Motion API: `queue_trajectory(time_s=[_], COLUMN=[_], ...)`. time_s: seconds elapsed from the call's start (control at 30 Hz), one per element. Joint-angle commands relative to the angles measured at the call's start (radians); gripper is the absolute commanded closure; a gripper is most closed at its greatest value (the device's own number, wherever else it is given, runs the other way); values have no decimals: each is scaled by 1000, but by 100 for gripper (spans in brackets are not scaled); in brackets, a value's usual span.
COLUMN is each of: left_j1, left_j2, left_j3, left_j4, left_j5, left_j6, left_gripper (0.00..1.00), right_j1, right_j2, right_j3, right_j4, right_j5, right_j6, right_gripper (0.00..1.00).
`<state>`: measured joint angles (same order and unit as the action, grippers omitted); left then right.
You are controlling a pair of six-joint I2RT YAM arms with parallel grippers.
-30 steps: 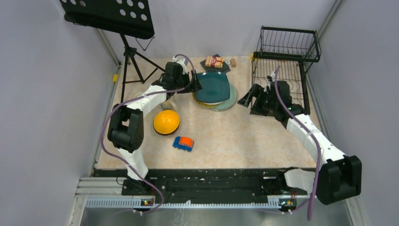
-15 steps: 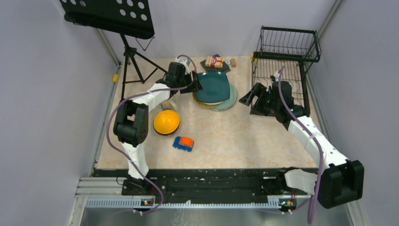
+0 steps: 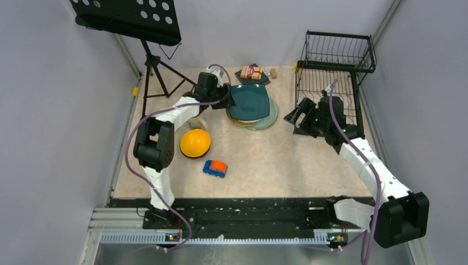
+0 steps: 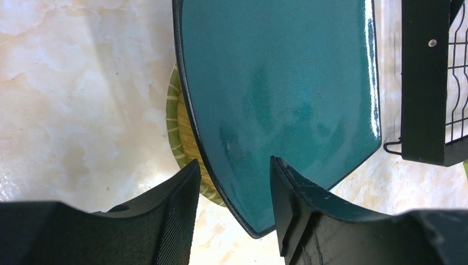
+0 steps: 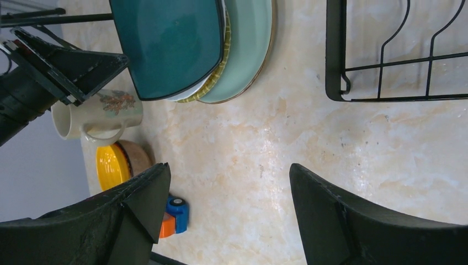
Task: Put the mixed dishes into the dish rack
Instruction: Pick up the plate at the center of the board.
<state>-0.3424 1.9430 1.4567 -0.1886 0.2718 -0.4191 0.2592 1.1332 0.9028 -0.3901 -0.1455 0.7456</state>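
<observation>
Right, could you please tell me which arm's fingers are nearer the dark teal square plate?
Left. The left fingers straddle the left edge of the dark teal square plate. The right fingers hang open off to its right, apart from it, beside the dish rack.

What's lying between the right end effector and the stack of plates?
Nothing: only bare marbled tabletop separates the right end effector from the stack of plates, clearest in the right wrist view.

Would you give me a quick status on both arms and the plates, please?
Left fingers straddle teal plate's corner, not clamped. Right fingers open, empty, hovering between plate and rack.
</observation>
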Motion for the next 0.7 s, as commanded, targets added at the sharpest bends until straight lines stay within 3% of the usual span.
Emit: queue_trajectory(time_s=[0.0,0.23,0.3,0.57,0.67], left_j1=[0,1,0,0,1], left_j2=[23,39,42,42,28], left_j3=[32,50,53,62,62], left_j4=[-5,-22,-18,-11,-8], left_j5=[-5,-15,-8,22,19], left_j6=[8,3,3,-5,-4], left_gripper=[48,57,65,78,93], right_j1=[-1,-1,-2,-3,-1], right_j2=[-71,-61,-50,-18,-6], right_j3=[2,-21,-23,-9,-7], right_j4=[-4,-17,-17,-27,-13], right_j5=[69,66,56,35,31], right_j6=[26,63,74,69,69], right_gripper=[19,19,19,18,18])
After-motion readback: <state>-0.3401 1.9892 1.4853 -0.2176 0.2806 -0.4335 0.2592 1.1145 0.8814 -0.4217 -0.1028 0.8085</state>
